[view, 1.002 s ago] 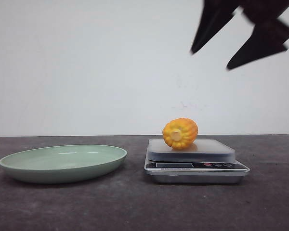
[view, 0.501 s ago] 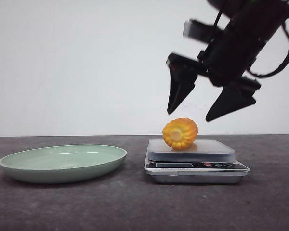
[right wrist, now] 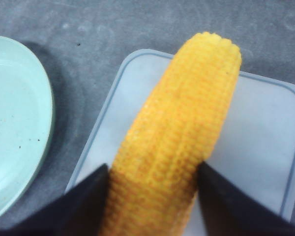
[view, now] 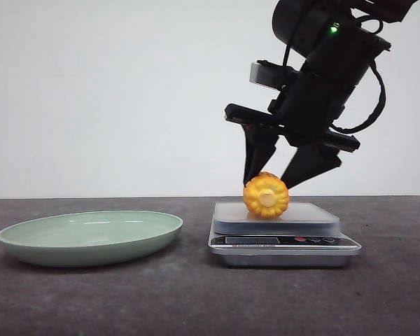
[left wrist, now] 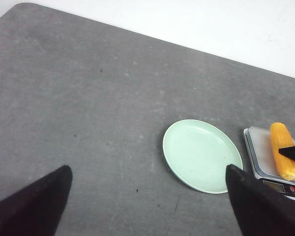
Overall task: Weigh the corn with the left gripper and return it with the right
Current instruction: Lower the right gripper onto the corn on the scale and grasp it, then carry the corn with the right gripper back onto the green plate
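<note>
The corn (view: 266, 196) lies on the silver kitchen scale (view: 283, 241), its pale cut end facing the front camera. My right gripper (view: 267, 182) has come down over it, one finger on each side. In the right wrist view both black fingers touch the corn (right wrist: 177, 142) on its two flanks, so the right gripper (right wrist: 155, 172) is closing on it while it still rests on the scale's platform (right wrist: 265, 147). My left gripper (left wrist: 146, 172) hangs high over the table, wide open and empty. From there the corn (left wrist: 285, 150) shows far off on the scale (left wrist: 259, 147).
A pale green plate (view: 91, 234) sits on the dark grey table, left of the scale; it also shows as the plate (left wrist: 201, 155) in the left wrist view and the plate (right wrist: 14, 123) in the right wrist view. A white wall stands behind the table.
The right gripper dropped from the upper right down onto the scale and narrowed its fingers around the corn. The corn shifted slightly to the right.
</note>
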